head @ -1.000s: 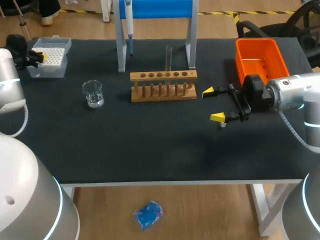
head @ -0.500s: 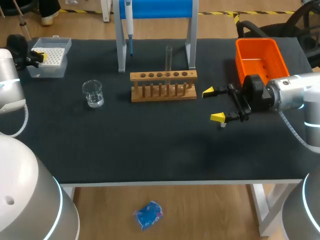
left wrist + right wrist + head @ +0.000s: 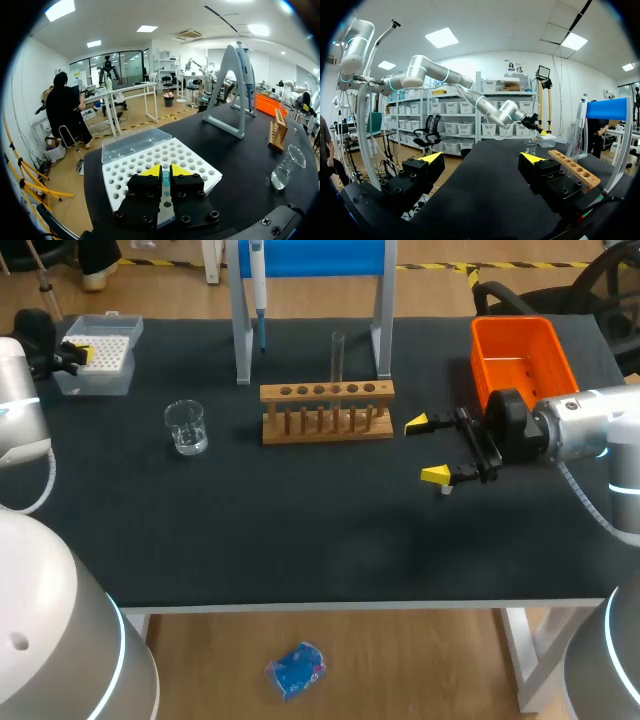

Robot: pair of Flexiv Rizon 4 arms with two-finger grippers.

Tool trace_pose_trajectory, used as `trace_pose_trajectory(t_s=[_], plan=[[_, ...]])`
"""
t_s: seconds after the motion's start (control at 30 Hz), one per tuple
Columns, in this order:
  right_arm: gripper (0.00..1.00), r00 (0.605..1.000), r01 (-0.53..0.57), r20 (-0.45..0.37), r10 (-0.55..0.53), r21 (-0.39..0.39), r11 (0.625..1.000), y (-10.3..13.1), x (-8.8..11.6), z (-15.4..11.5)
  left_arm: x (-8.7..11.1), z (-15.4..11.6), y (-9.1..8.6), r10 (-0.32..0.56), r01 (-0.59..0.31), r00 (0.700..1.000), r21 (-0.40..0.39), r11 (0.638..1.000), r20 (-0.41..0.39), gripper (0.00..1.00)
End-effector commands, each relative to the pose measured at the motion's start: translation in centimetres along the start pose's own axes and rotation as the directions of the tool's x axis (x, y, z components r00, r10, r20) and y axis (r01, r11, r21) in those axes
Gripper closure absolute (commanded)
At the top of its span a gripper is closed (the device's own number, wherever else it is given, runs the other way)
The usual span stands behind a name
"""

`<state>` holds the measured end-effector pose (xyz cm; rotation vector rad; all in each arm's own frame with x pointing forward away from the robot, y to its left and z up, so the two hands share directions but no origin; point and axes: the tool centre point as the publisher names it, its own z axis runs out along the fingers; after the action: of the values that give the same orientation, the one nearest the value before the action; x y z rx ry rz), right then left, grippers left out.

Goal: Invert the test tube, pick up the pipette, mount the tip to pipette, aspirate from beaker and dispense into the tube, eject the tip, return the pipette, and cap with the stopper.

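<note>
Far left: left gripper (image 3: 162,171) is hanging low over the tip box (image 3: 98,368), near the box's left end. It is nearly closed, gripping something small. A small bluish piece is showing at its middle, against the white hole grid. The box's clear lid is lying open on the far side.

Beaker (image 3: 186,427) is standing upright on the black table (image 3: 300,540), right of the box and nearer the front, well apart from both grippers.

Centre back: pipette (image 3: 258,290) is hanging on the left side of the blue stand (image 3: 310,258). Its long axis is running vertical and its narrow end is pointing down at the table. It is well apart from either gripper.

In front of the stand, the wooden rack (image 3: 327,410) is lying with its long axis left to right. Test tube (image 3: 338,352) is standing upright in a hole right of the rack's middle, with its long axis vertical. Cannot tell which end is up.

Right gripper (image 3: 432,450) is hovering just right of the rack, pointing left toward it. Its fingers are spread wide and holding nothing; the tube is sitting ahead of it, in the rack, untouched. A small pale piece (image 3: 446,490) is lying on the table just beside the nearer finger; too small to identify.

Orange bin (image 3: 520,345) is sitting at the back right, behind the right arm.
</note>
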<state>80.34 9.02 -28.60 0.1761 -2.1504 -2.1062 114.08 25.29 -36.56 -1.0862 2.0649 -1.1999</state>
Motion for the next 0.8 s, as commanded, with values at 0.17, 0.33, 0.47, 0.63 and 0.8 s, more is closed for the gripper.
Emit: trace_pose_trajectory(t_s=[0.17,0.33,0.47,0.63,0.8], plan=[[0.0,1.0,0.001,0.001,-0.001,0.0,1.0,0.0,0.0,0.0,-0.3,0.1,0.0,0.0,0.0,1.0,-0.003,1.0,-0.005,1.0],[0.0,1.0,0.001,0.001,-0.001,0.0,1.0,0.0,0.0,0.0,-0.4,-0.1,-0.4,0.007,-0.007,1.0,0.002,1.0,-0.003,1.0],[0.0,1.0,0.001,0.001,-0.001,0.0,1.0,0.0,0.0,0.0,-0.6,-0.4,-0.8,0.014,-0.014,1.0,0.002,1.0,0.001,1.0],[0.0,1.0,0.001,0.001,-0.001,0.0,1.0,0.0,0.0,0.0,-0.5,-0.8,-1.4,0.022,-0.022,1.0,0.004,1.0,0.004,1.0],[0.0,1.0,0.001,0.001,-0.001,0.0,1.0,0.0,0.0,0.0,-0.3,-1.3,-2.0,0.033,-0.033,0.999,0.008,0.999,0.009,1.0]])
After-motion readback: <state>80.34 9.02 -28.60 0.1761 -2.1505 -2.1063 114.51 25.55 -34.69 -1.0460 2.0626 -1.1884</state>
